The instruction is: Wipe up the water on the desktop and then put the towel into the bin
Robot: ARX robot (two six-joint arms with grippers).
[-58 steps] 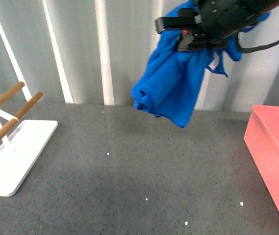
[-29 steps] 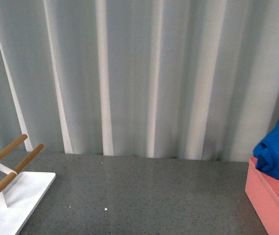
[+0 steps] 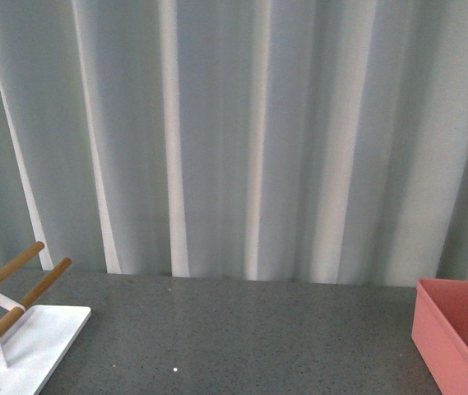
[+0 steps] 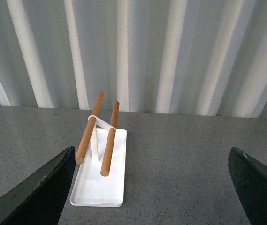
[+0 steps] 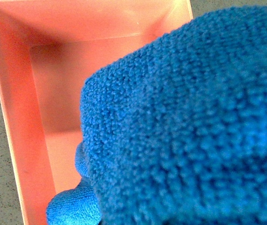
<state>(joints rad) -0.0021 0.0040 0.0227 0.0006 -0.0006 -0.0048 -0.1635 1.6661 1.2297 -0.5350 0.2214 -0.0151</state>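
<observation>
Front view gives me mostly corrugated wall, with the desktop [image 3: 234,337] along the bottom and one corner of the bin [image 3: 457,329] at the right edge; neither arm shows there. On the part of the surface I can see, no puddle is visible, so I judge the wiping done and the drop-off in hand. The right wrist camera looks straight down into the pink box, and the towel [image 5: 189,126] fills most of that picture, bunched close under the lens with a fold hanging inside the walls. I cannot see the right gripper's fingers behind the cloth, so whether they are clamped on it I cannot tell. Next I'd release over the bin's middle. The left gripper [image 4: 152,187] hangs spread wide apart, empty, facing the white rack [image 4: 100,178].
</observation>
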